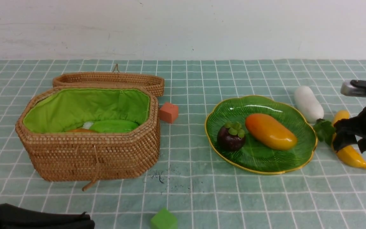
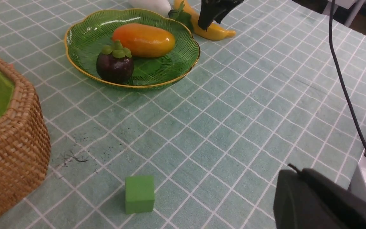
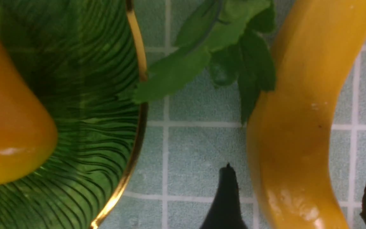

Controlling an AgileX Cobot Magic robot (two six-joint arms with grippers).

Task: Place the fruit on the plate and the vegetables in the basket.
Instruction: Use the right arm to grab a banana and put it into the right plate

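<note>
The green plate (image 1: 307,125) holds the mango (image 1: 270,131) and the mangosteen (image 1: 231,137). The banana (image 1: 354,157) lies on the cloth to the right of the plate, beside the white radish (image 1: 308,103) and its leaves (image 1: 324,130). My right gripper (image 1: 350,146) is open and low, with one finger on each side of the banana (image 3: 297,127) and a gap to each. The wicker basket (image 1: 91,159) stands open on the left, with the green gourd (image 1: 114,126) and the potato (image 1: 79,130) inside. The eggplant is hidden. My left gripper (image 1: 87,221) is shut and empty at the near left.
An orange-red cube (image 1: 169,112) sits right of the basket. A green cube (image 1: 164,220) lies at the front edge and also shows in the left wrist view (image 2: 139,194). The basket's lid (image 1: 110,79) lies open behind it. The plate's rim (image 3: 132,159) is close to the right gripper's fingers.
</note>
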